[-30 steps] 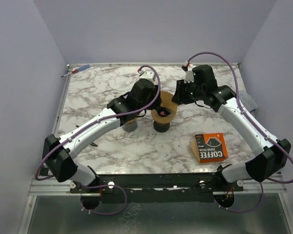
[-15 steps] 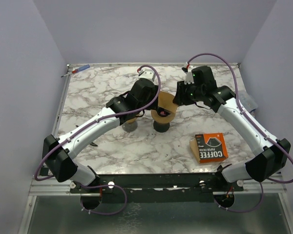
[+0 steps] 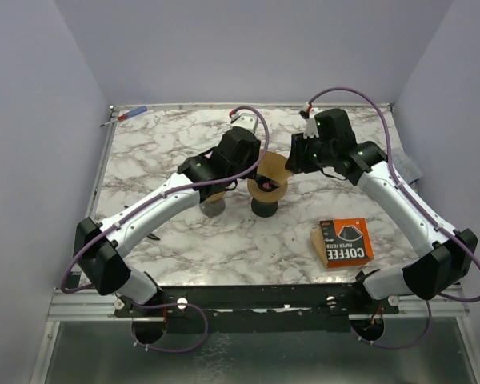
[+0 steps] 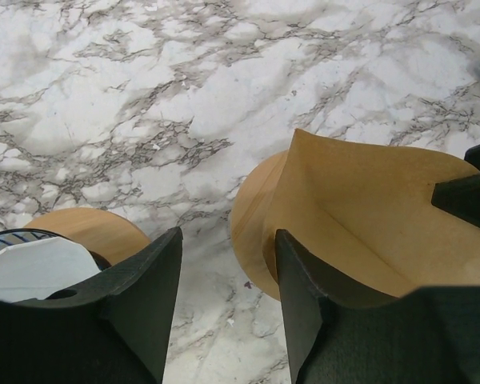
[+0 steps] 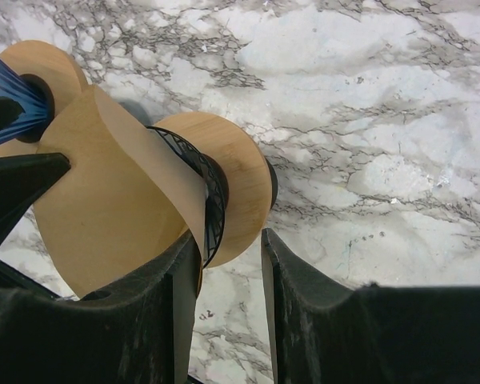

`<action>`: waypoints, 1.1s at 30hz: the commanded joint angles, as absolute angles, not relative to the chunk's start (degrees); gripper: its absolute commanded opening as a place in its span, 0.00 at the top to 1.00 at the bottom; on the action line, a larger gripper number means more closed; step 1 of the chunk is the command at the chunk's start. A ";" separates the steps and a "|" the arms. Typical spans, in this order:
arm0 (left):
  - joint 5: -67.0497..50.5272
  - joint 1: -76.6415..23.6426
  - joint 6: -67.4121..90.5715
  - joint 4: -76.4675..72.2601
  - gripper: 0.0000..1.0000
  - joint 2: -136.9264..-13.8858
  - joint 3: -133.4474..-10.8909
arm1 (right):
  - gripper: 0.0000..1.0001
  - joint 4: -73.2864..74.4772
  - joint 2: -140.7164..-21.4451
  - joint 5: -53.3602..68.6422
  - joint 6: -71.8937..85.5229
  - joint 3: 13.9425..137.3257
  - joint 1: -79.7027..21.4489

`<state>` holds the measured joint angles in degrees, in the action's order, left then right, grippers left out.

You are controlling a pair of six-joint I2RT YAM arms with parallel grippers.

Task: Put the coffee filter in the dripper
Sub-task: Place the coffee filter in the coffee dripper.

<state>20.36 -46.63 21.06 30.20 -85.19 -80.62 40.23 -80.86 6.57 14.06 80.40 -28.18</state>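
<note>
The marble bench (image 3: 248,248) carries everything, and both arms reach over its middle from the near edge, meeting from opposite sides.

The left end effector (image 4: 228,236) is open: its two dark fingers stand well apart, with bare marble showing in the gap and nothing between them. The right end effector (image 5: 228,234) also has its jaws apart, somewhat narrower, with marble and a wooden collar visible between them.

An orange box of coffee paper filters (image 3: 342,242) lies flat on the bench, well apart from the right end effector, back toward that arm's base.

The dripper (image 5: 236,180), black mesh ringed by a round wooden collar, stands just ahead of the right end effector's fingertips. From the left end effector it sits just beyond the finger on the right of the wrist view.

A second dripper (image 4: 92,232), also with a wooden collar, stands just beyond the left end effector's other finger and holds a white paper (image 4: 32,268).

The brown coffee filter (image 5: 112,192) stands tilted over the first dripper, between the two end effectors. It is part-way opened and covers one side of the mesh. One edge runs in at the inner face of a right end effector finger. Whether its point is seated inside the dripper I cannot tell.

A slim red-and-blue tool (image 3: 126,116) lies at the far left corner, well apart from both.
</note>
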 commanded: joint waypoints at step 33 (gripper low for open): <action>27.54 -46.91 16.15 33.82 0.48 -86.87 -84.18 | 0.61 42.43 -79.87 2.16 13.39 78.72 -28.38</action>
<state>25.04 -46.76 16.62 32.49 -86.70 -82.08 41.71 -80.44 2.24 13.87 78.56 -28.18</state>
